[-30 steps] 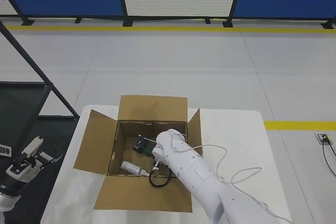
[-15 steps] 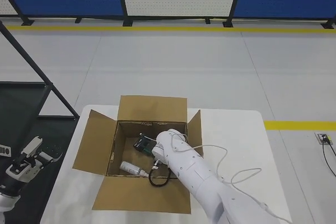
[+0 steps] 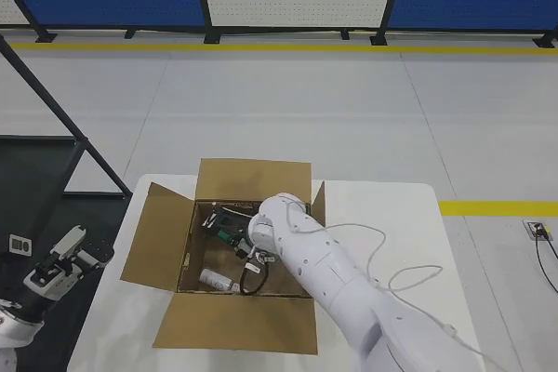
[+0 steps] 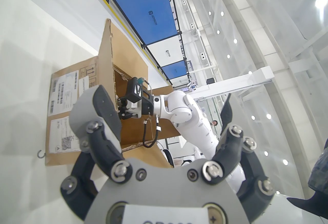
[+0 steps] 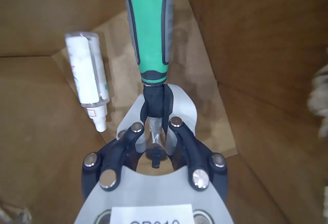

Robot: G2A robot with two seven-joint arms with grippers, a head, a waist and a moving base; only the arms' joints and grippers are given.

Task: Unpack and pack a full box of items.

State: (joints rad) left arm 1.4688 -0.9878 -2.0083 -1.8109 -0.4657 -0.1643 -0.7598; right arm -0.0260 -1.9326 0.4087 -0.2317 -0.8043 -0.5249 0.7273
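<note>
Top view: right gripper down in the box, centre frame; left wrist view: left gripper spread wide, empty, outside the box; right wrist view: right gripper clamped on the tool by its thin shank, long handle overhanging near the bottle, so it may pivot, slip or snag the box wall.
</note>
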